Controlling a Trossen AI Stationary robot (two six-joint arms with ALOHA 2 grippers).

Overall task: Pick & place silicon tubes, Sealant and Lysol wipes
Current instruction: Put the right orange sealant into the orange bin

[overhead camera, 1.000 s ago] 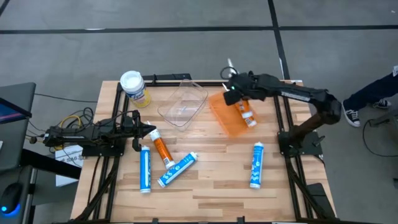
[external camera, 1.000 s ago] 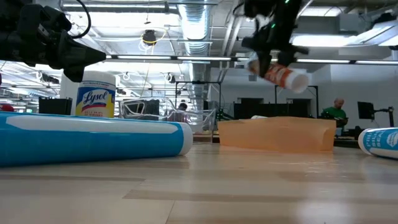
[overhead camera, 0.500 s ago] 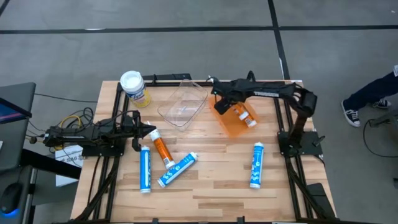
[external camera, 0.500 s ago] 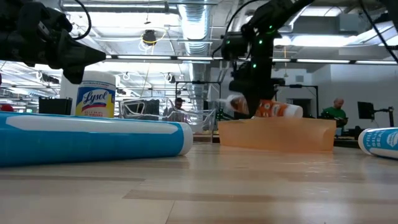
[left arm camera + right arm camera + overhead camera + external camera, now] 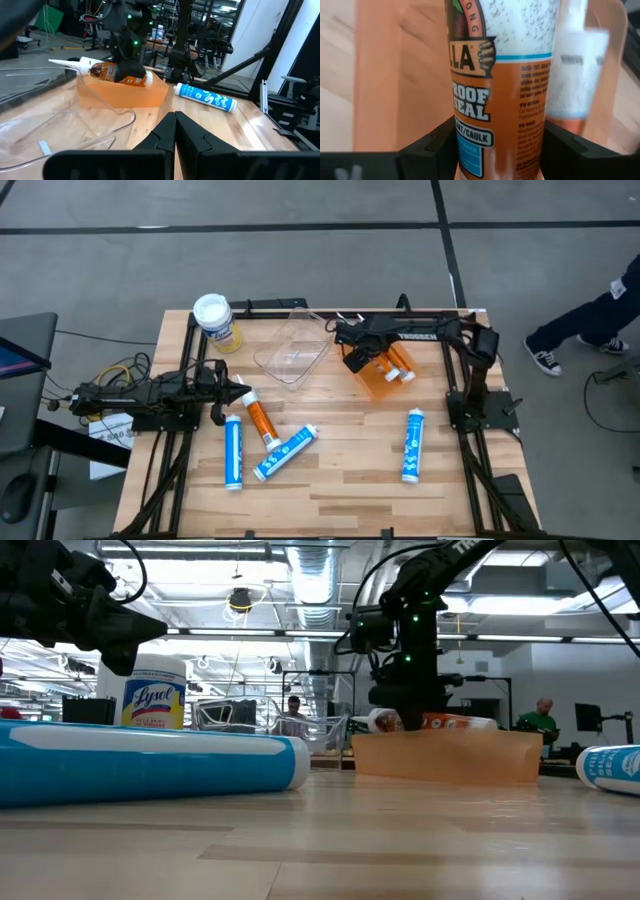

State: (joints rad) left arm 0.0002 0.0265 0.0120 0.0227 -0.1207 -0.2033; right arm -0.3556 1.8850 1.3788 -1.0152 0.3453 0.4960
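Sealant, an orange-and-white caulk tube [image 5: 495, 80], sits clamped between my right gripper's [image 5: 357, 358] fingers, lowered into the translucent orange bin [image 5: 372, 383] near the table's [image 5: 340, 470] far right edge, beside another orange tube [image 5: 399, 364]. My left gripper [image 5: 232, 388] waits pinched together at the left edge. White-lidded Lysol wipes canister [image 5: 215, 320] stands at the far left corner.

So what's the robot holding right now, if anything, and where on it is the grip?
The right gripper holds an orange sealant tube by its body, a finger on each side, low in the orange bin. The left gripper holds nothing.
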